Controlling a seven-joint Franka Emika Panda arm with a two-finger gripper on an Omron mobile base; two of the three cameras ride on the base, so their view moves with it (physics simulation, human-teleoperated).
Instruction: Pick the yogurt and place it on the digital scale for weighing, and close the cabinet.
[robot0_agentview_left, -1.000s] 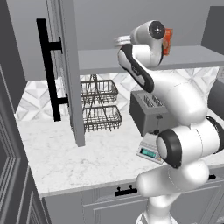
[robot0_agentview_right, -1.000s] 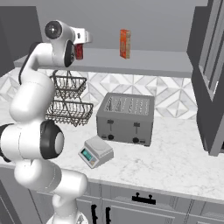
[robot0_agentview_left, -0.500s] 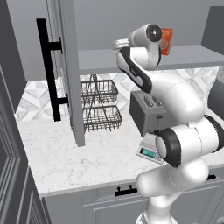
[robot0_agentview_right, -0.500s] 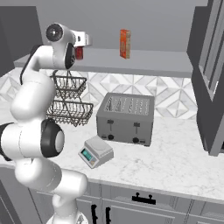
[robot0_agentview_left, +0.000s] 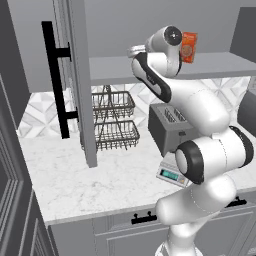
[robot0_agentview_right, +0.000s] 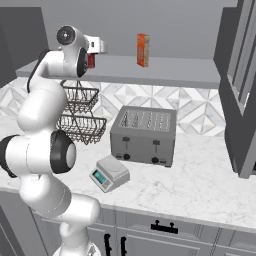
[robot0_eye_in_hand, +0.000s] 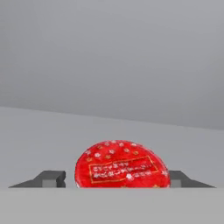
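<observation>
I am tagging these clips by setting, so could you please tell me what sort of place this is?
A rendered home kitchen, most likely: a four-slot toaster and a small digital scale stand on a marble counter, with a two-tier wire basket behind and an open wall cabinet above.

yogurt (robot0_eye_in_hand: 121, 164): glossy red, plastic-looking, printed label with pale speckles
cabinet (robot0_agentview_left: 75, 75): matt grey, smooth painted panels; bar handle matt black
counter (robot0_agentview_right: 200, 185): white marble-look stone, faint grey veining, smooth
toaster (robot0_agentview_right: 144, 135): dull dark-grey metal look
wire baskets (robot0_agentview_left: 114, 120): thin dark metal wire
digital scale (robot0_agentview_right: 110, 172): light-grey plastic look, matt
orange box (robot0_agentview_right: 143, 49): printed card look
</observation>
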